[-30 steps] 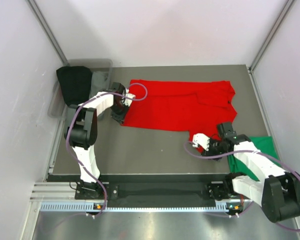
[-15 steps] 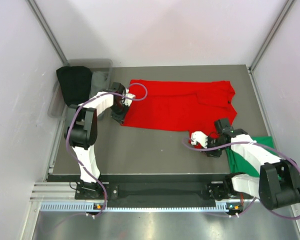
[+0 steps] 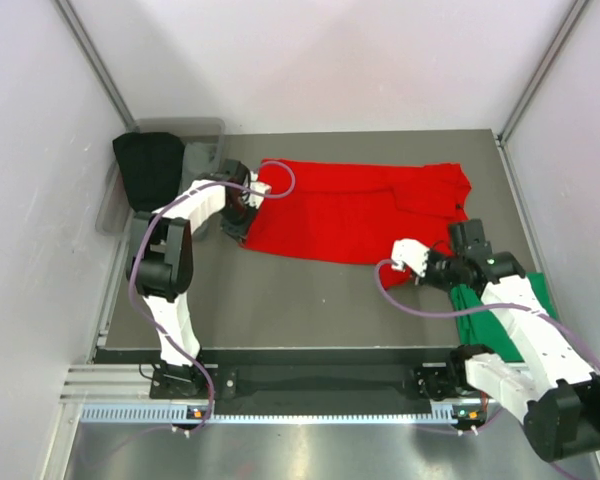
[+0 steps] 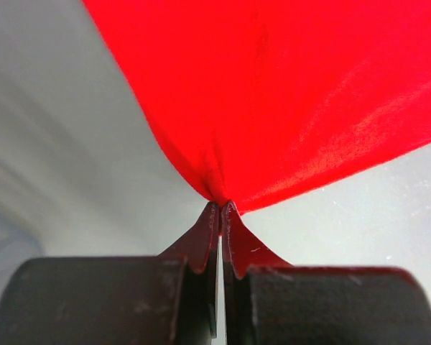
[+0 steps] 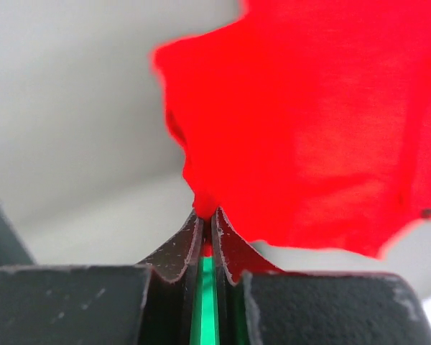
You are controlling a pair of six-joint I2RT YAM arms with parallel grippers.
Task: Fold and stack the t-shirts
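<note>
Your right tool [image 5: 206, 213] has just clamped the near edge of the red t-shirt [image 3: 350, 210] while your left tool [image 4: 220, 206] pinches its left corner, so you look set to fold.

My right arm [image 3: 525, 312] hides much of the emerald green cloth t-shirt [image 3: 470, 312]; both wrist views crop the bright red cloth t-shirt [image 4: 287, 93].

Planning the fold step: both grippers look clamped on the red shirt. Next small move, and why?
Probably lift both ends together off the table. The left gripper is shut on the red t-shirt at its near left corner, the right gripper on its near right edge, and the shirt's far side is already folded in, its near side not yet folded.
</note>
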